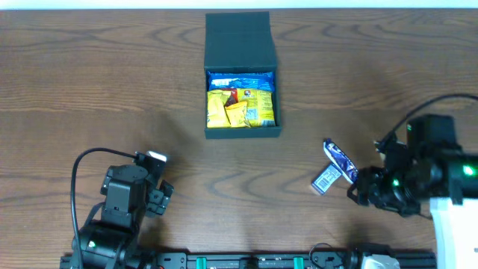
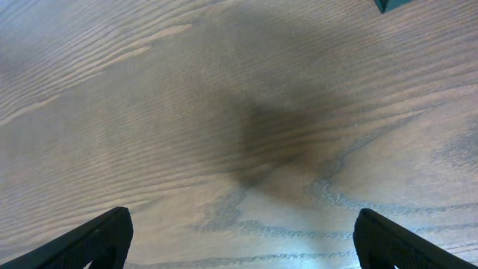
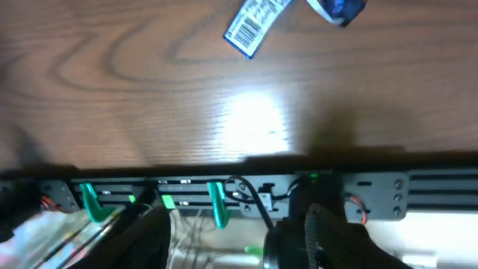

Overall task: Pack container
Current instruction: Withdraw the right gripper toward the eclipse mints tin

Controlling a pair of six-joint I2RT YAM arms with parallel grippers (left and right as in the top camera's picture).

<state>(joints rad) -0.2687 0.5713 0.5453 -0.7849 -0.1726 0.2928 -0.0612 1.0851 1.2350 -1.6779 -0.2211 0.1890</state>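
The dark teal-black container (image 1: 243,134) stands open at the middle back of the table, its flap lid (image 1: 239,41) folded back. Inside lie yellow snack packets (image 1: 239,108) and a blue one (image 1: 240,78). A blue and white packet (image 1: 334,166) with a barcode lies on the table at the right; it also shows at the top of the right wrist view (image 3: 258,26). My right gripper (image 1: 364,191) is just right of it, open and empty (image 3: 235,243). My left gripper (image 1: 163,188) is open and empty over bare wood (image 2: 243,239), front left of the container.
The table's front edge with a black rail and green clips (image 3: 216,202) runs close below the right gripper. A corner of the container (image 2: 388,4) shows at the top right of the left wrist view. Cables loop from both arms.
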